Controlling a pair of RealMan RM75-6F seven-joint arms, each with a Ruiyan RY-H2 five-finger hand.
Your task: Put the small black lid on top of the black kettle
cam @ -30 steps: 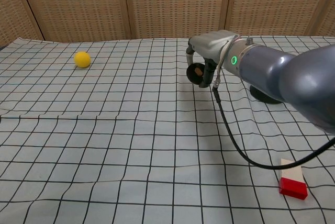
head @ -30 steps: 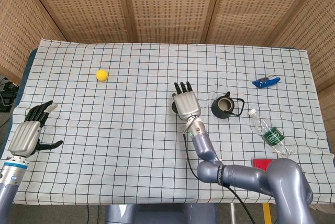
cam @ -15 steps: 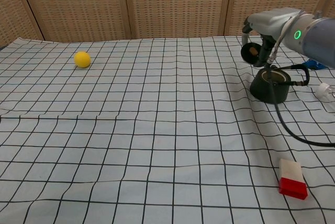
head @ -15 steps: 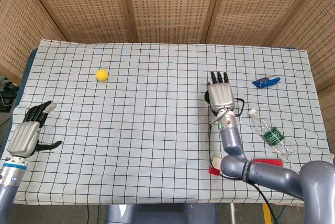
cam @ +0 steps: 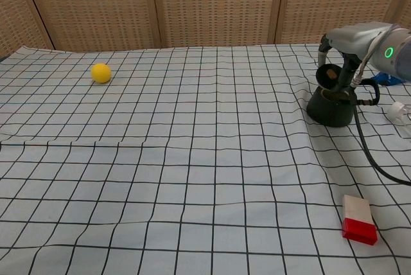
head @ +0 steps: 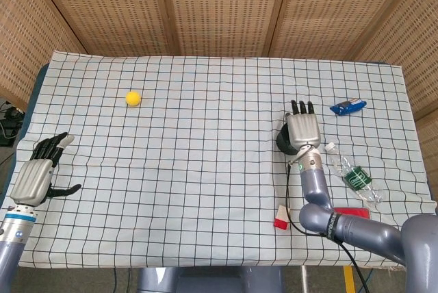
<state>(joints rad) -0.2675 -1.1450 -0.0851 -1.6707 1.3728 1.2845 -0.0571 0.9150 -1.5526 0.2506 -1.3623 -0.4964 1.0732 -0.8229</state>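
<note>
My right hand [cam: 350, 47] fingers [head: 301, 107] grasped the small black lid [cam: 331, 75] just over the black kettle [cam: 332, 108] mouth | plastic bottle [head: 350, 172], blue object [head: 348, 107] beside; red-white block [cam: 358, 219] nearer me | left hand [head: 37, 172] released, held above the tabletop [head: 191, 170], yellow ball [head: 133, 98] well apart.

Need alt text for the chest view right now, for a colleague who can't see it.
The right hand holds the small black lid on edge just above the black kettle. A yellow ball lies far left and a red-and-white block sits nearer the camera.
</note>
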